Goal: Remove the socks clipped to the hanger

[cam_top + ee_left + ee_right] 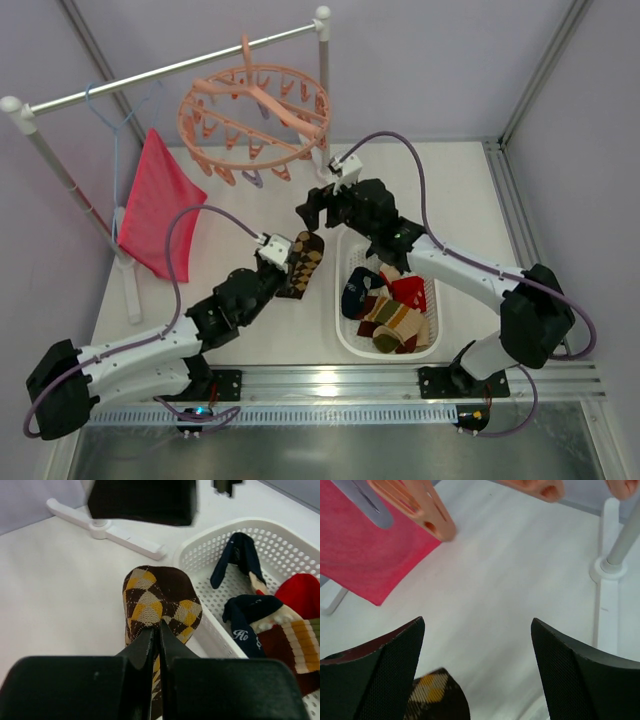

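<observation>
The diamond-patterned sock (160, 597) is clamped in the left jaws, just beside the basket (210, 535) rim; right jaws gape wide, empty, above the desk (510, 580).

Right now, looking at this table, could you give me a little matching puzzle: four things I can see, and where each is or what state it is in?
Things:
1. diamond-patterned sock
2. right claw
3. white basket
4. round pink hanger

Places or states:
A. hangs from the rail at the back
B. wide open, holding nothing
C. pinched in the shut left claw, beside the basket
D. has several socks lying in it

Pairs: 1-C, 2-B, 3-D, 4-A
</observation>
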You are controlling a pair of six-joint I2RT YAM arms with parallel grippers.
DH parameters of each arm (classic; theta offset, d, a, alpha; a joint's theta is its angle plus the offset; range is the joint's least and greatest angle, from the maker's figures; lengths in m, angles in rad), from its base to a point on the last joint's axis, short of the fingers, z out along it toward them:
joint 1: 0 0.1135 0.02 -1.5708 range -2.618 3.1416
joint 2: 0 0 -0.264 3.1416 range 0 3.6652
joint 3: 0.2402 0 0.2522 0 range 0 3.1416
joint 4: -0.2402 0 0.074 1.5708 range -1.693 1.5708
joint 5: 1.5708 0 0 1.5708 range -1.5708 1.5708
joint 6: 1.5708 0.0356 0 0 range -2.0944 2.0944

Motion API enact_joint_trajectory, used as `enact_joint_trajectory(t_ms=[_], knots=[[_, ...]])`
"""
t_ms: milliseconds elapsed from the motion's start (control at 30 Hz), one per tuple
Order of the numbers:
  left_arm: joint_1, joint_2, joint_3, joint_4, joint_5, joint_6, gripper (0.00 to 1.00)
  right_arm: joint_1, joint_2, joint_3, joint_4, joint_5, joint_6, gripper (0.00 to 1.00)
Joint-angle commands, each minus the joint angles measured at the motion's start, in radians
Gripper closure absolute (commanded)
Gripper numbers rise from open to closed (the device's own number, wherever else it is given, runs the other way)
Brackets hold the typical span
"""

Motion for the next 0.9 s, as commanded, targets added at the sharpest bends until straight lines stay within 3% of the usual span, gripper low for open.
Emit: enact_joint_trajectory(t_ms=[0, 333, 500, 667, 867], knots=[[0.05, 0.021, 0.051, -0.025, -0.062, -0.063, 1.0, 0.002, -0.074, -0.081, 0.016, 0.154, 0.002, 0.13], [0.164, 0.026, 0.071, 0.028, 0.177, -0.17, 1.0, -0.108, -0.347, -0.44, 0.082, 0.28, 0.113, 0.1], [0.221, 0.107, 0.186, 0.033, 0.309, -0.244, 1.0, -0.278, -0.481, -0.548, 0.074, 0.228, 0.171, 0.09], [0.219, 0.209, 0.301, 0.082, 0.461, -0.328, 1.0, -0.399, -0.614, -0.618, 0.027, 0.231, 0.177, 0.06], [0.086, 0.366, 0.483, 0.07, 0.449, -0.319, 1.0, -0.515, -0.72, -0.657, -0.024, 0.265, 0.177, 0.04]])
